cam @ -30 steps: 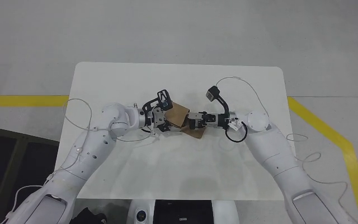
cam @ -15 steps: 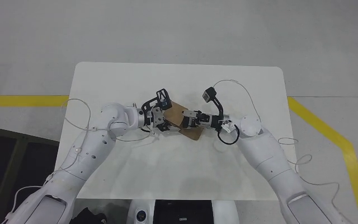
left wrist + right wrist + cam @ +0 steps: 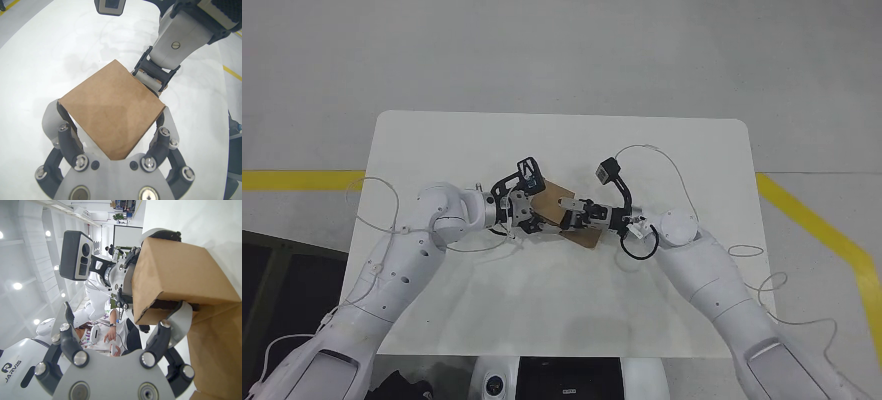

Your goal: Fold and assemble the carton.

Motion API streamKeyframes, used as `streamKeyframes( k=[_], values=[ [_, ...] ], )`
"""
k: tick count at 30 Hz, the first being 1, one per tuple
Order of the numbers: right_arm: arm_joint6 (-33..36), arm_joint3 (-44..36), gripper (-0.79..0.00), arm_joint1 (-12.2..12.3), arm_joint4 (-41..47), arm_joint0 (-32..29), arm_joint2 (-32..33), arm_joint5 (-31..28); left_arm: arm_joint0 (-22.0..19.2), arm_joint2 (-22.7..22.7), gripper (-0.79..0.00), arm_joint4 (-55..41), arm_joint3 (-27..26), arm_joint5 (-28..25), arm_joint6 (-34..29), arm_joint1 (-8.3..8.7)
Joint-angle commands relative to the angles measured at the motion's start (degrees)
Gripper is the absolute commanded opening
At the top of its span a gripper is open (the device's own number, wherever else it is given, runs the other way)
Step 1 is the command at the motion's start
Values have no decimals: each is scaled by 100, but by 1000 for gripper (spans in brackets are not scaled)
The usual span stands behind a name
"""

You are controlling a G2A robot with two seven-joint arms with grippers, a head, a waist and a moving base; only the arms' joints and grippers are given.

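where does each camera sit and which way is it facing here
Top view: above the arms, looking down at the white table; both arms show, meeting at the carton.
Left wrist view: on the left wrist, looking along the left gripper, open around the carton; the right gripper touches its far edge.
Right wrist view: on the right wrist, looking across towards the left arm; the right gripper's open fingers show, one against the carton.
Shared: both wrist views see the carton from opposite sides.
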Motion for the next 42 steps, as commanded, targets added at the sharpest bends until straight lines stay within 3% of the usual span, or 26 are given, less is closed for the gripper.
streamKeyframes(
  k=[1,19,25,32,42],
  values=[
    [1,63,0,-26,12,35,-23,-38,11,-20,0,-19,-2,-14,-16,7],
    [135,346,0,-104,49,172,78,-113,109,-81,0,-116,-124,-20,-147,38],
    [576,30,0,39,27,111,367,410,134,-44,0,-73,-112,75,-128,28],
    [905,-887,0,320,-554,-158,852,1194,141,81,0,15,-111,226,-58,-13],
    [1158,-2305,0,775,-1435,-1079,1866,2190,133,36,0,-38,-129,328,-24,-22]
  ],
)
